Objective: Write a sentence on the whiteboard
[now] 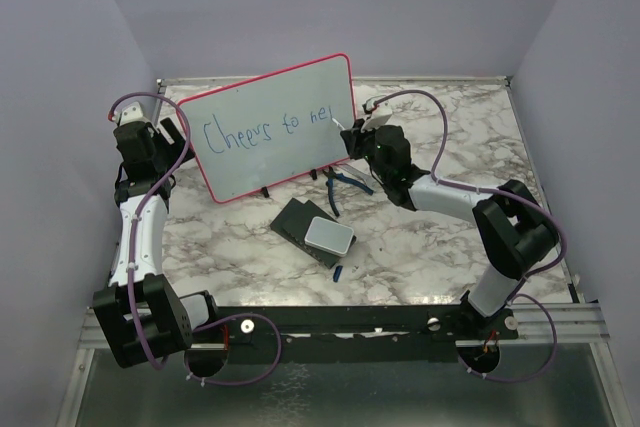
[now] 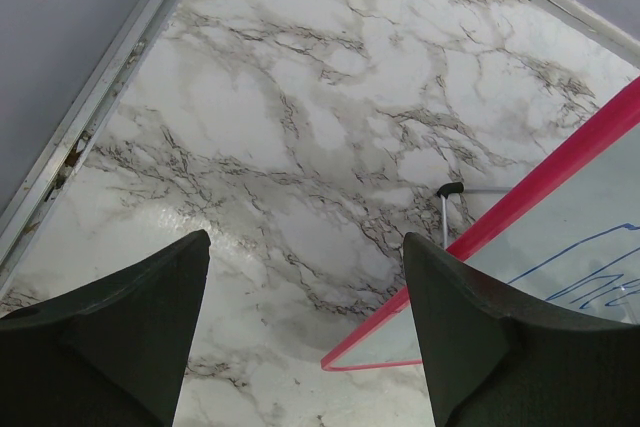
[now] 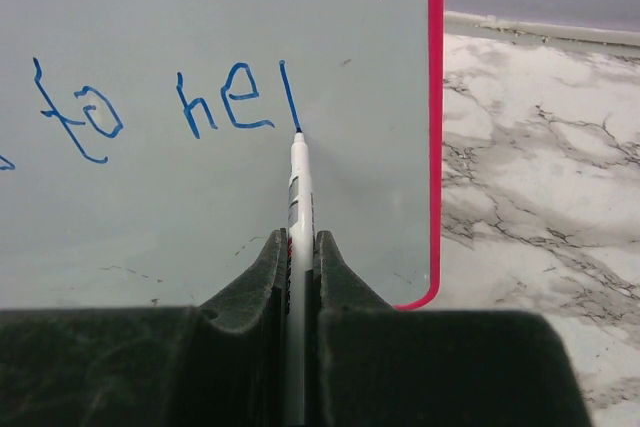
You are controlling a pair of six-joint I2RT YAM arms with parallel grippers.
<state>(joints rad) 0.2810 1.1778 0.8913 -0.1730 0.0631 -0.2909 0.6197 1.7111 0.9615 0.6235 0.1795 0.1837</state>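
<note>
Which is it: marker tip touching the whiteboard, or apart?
Touching. Right wrist view: the marker tip meets the whiteboard at the end of its blue stroke.

Top cam sits high at the near side, looking down on the whole table (image 1: pixel 420 237). Left wrist cam looks down past a corner of the whiteboard (image 2: pixel 560 217); right wrist cam's close up on that same board.

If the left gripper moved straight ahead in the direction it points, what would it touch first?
The left gripper would probably meet the marble tabletop first; the whiteboard sits just right of its line.
</note>
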